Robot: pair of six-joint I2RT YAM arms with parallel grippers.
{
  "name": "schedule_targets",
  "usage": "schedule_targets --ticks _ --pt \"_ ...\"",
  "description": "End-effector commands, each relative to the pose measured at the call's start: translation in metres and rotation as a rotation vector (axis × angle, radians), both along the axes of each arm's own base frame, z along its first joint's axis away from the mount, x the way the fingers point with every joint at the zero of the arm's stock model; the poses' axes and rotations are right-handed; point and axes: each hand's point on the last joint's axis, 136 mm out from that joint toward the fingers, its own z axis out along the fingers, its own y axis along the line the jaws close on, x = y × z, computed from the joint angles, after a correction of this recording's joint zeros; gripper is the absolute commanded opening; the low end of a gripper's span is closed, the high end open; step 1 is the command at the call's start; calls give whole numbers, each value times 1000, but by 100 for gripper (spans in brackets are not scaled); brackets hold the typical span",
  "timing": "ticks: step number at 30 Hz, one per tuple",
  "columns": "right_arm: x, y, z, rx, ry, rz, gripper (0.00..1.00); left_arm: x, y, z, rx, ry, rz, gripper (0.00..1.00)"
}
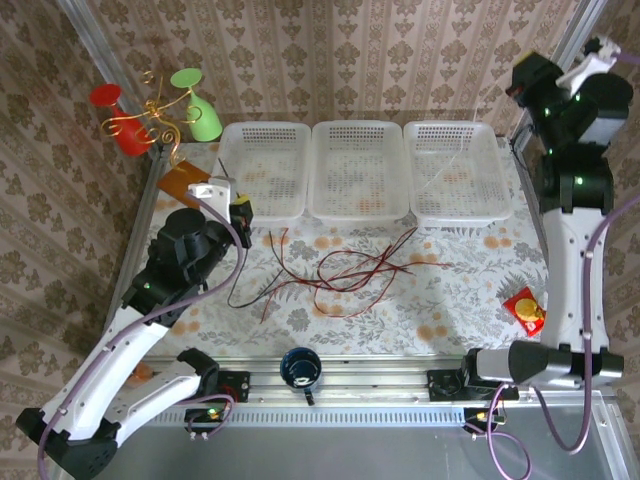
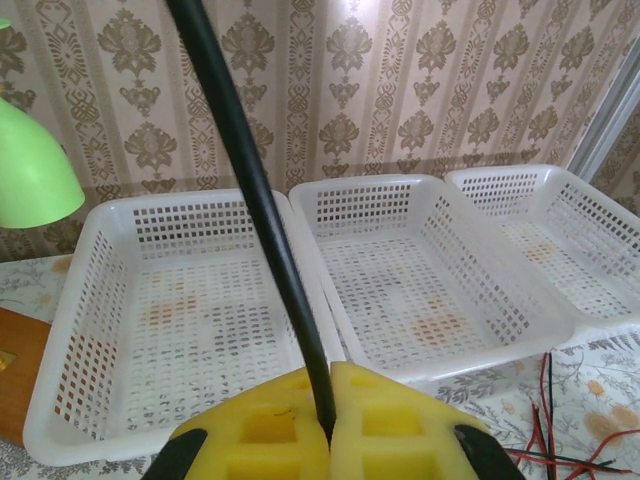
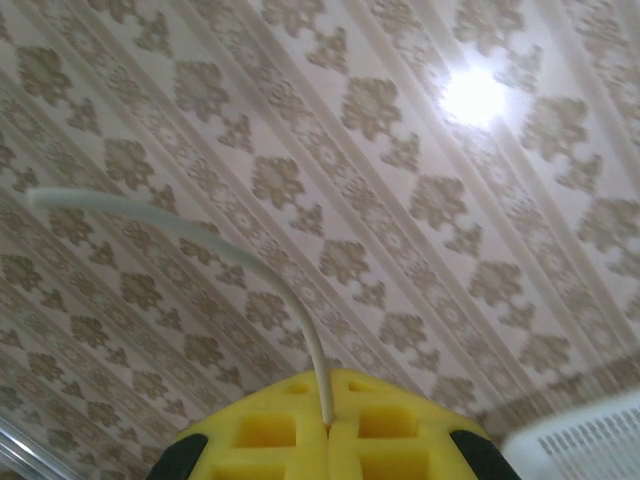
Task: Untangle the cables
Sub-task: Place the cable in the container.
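Left gripper: yellow pads are pressing together on a black cable, which is running up past the camera. Likely being lifted to draw it out of the bunch. Right gripper, raised high by the wall, is pinching a thin white cable that is curving away. Red and black cables are lying looped over one another on the table, just in front of three white baskets, probably waiting for sorted strands.
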Motion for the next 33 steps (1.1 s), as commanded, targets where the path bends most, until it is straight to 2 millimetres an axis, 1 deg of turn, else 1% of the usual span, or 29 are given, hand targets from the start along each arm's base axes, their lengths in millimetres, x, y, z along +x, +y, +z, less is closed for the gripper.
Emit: schedule_targets --ticks 1,4,6,8,11,13,16,18,20,23,25,26,27,28,30,31,33 --pt "22 -6 23 -6 -62 -40 0 0 2 12 -27 -33 19 0" --pt "49 -11 16 -10 -32 -50 0 -1 2 12 -32 -33 23 0" --pt "62 -9 12 -15 -12 -35 0 -3 2 12 -33 -30 21 0" --pt "77 -11 -7 -30 52 -37 0 -3 2 10 -33 -25 19 0" --pt "101 -19 -69 -55 191 -69 0 -2 -1 6 -43 -17 16 0" --pt "119 -20 -117 -94 291 -82 0 -2 -3 4 -52 -12 11 0" --pt "138 -19 -189 -159 483 -127 0 -2 -7 2 -51 -7 4 0" --pt "145 -17 -234 -200 581 -160 0 -2 -8 2 -48 -5 -1 0" --pt "148 -11 -273 -232 666 -175 0 -2 -9 2 -46 -3 -4 0" --pt "151 4 -334 -260 803 -144 0 -2 -9 3 -50 -1 -3 0" --pt "152 9 -381 -292 928 -123 0 -3 -10 1 -56 6 -4 0" --pt "152 10 -400 -293 983 -114 0 -3 -11 0 -55 8 -7 0" --pt "151 10 -419 -293 1037 -105 0 -3 -12 0 -55 9 -11 0" --pt "152 10 -434 -300 1071 -90 0 -4 -13 0 -54 11 -13 0" --pt "146 11 -461 -317 1162 -64 0 -5 -14 0 -53 13 -18 0" --pt "145 11 -470 -317 1189 -51 1 -5 -15 0 -53 14 -18 0" --pt "142 12 -484 -305 1225 -28 6 -6 -15 1 -51 11 -15 0"
